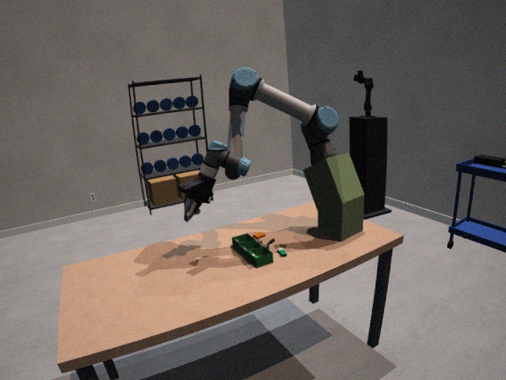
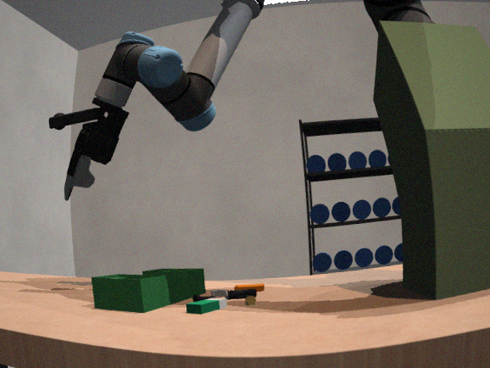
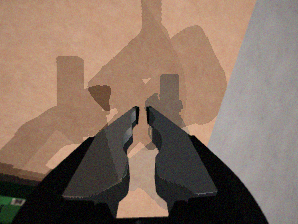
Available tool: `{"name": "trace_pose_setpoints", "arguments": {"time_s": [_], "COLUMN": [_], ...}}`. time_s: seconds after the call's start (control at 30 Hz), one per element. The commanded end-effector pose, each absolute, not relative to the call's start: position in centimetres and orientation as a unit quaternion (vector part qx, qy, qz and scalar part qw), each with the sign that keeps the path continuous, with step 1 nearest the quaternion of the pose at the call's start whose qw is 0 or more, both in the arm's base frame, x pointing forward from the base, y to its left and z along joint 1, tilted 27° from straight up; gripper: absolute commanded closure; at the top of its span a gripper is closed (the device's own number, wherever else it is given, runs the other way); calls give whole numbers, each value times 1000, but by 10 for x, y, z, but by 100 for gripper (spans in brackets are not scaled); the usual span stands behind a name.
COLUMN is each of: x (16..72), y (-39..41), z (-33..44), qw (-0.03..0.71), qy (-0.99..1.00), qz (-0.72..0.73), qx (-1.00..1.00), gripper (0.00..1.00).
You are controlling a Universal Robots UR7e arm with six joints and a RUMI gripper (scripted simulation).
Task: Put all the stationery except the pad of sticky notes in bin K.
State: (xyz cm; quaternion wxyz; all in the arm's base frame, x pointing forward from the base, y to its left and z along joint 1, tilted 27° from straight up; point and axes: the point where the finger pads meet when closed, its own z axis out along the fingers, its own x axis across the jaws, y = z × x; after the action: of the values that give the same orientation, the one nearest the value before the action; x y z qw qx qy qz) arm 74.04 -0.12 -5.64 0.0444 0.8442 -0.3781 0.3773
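Observation:
Two joined green bins (image 1: 251,250) (image 2: 127,292) stand upright near the table's middle; a corner of them shows in the wrist view (image 3: 9,196). Beside them lie an orange item (image 1: 259,235) (image 2: 249,287), a black pen-like item (image 1: 270,242) (image 2: 231,293), a small green-and-white block (image 1: 282,252) (image 2: 205,306) and a tiny brown thing (image 2: 250,300). I cannot read the bins' letters. My gripper (image 1: 189,215) (image 2: 68,192) (image 3: 142,107) is shut with nothing between the fingers. It hangs high above the table (image 1: 131,298) (image 2: 339,331) (image 3: 50,30), to the left of the bins and apart from them.
The arm's green pedestal (image 1: 337,197) (image 2: 441,170) stands on the table's far right end. In the wrist view the table's edge and the grey floor (image 3: 260,125) lie to the right. A shelf rack (image 1: 168,140) (image 2: 348,199), a black column (image 1: 368,162) and a blue cart (image 1: 477,197) stand off the table.

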Motion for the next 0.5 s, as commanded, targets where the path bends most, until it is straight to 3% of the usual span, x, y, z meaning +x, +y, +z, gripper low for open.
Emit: {"name": "trace_pose_setpoints", "arguments": {"time_s": [0.0, 0.47], "x": [708, 655], "y": [3, 8], "z": [-62, -73], "qw": [44, 52], "qy": [-399, -462], "qz": [361, 312], "qx": [842, 828], "gripper": [96, 96]}}
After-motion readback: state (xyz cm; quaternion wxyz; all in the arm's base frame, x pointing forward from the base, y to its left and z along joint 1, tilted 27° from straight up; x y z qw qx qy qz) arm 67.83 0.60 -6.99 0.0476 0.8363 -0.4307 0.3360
